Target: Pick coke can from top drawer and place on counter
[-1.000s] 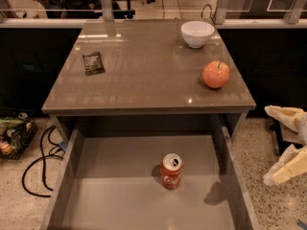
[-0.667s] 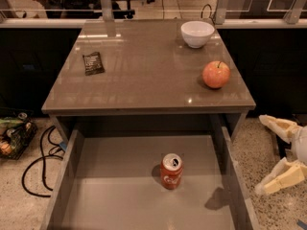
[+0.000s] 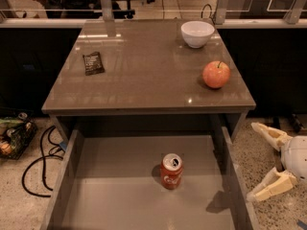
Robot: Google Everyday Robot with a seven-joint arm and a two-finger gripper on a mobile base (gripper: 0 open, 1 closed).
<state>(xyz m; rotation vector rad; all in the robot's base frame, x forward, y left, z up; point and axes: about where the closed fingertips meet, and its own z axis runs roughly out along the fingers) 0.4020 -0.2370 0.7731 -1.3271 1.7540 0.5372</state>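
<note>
The coke can (image 3: 171, 171) stands upright near the middle of the open top drawer (image 3: 115, 200), red with a silver top. The counter (image 3: 144, 75) lies above and behind the drawer. My gripper (image 3: 261, 162) is at the right edge of the view, outside the drawer's right wall, low over the floor. Its two pale fingers (image 3: 268, 134) are spread wide apart and hold nothing. It is well to the right of the can and apart from it.
On the counter are a red-orange apple (image 3: 216, 74) at the right, a white bowl (image 3: 197, 33) at the back right and a dark snack packet (image 3: 93, 63) at the left. Black cables (image 3: 38, 162) and a basket (image 3: 14, 135) lie on the floor at the left.
My gripper has shifted left toward the drawer's right wall and slightly down, with its fingers still spread. The can and the counter's objects have not moved.
</note>
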